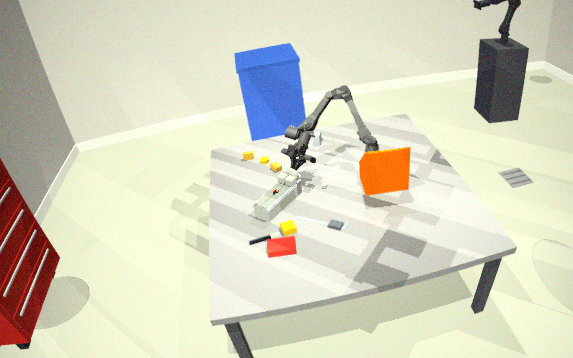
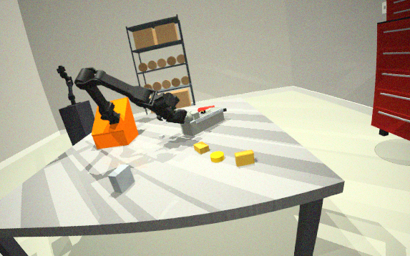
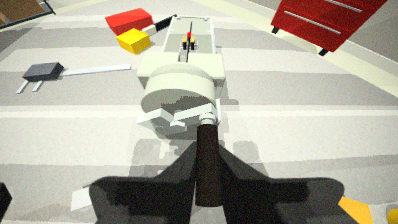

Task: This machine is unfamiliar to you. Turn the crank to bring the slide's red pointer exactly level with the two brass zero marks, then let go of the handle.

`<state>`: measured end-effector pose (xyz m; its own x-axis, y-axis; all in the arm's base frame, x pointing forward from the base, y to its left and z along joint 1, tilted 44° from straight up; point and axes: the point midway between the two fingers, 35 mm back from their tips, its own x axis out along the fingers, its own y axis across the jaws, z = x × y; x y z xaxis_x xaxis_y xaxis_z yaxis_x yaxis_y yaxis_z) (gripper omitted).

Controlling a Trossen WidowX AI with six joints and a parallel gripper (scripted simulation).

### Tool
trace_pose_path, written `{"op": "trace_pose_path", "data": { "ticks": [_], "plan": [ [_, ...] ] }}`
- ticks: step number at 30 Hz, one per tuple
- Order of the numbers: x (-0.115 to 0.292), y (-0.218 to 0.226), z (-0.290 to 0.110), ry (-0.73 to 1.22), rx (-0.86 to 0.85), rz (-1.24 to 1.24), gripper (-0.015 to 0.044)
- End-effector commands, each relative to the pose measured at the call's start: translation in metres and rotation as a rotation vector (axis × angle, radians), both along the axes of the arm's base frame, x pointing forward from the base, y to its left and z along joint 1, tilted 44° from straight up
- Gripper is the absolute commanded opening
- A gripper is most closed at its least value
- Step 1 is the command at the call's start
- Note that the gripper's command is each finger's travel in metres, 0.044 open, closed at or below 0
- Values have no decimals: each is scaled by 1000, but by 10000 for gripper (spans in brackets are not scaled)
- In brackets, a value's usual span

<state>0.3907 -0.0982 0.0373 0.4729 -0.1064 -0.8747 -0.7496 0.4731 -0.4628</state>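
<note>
Claw pressed onto the dark crank handle, pinching it; rear of fingers cut off by bottom edge of wrist view, handle's far end meets the round pale crank hub. In top view claw hides the handle entirely. Slide machine sits mid-worktop, a bit toward the left edge, long axis running toward the near-left corner. Red pointer on the slide w/ small brass marks beside it; too small to tell if level. Arm base hidden behind orange box near far-right side of the worktop. Shelf rack by wall holds cardboard boxes and brown rolls; lowest shelf partly blocked by arm. Red block, yellow cube and a black-handled tool lie near the machine's near end.
</note>
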Motion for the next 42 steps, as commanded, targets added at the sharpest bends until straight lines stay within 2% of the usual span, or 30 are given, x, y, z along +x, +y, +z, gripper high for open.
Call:
{"op": "trace_pose_path", "data": {
  "ticks": [1,42],
  "plan": [
    [4,-8,-4,-3,-8,-6,0],
    [-1,-25,-28,-2,-9,-6,0]
  ]
}}
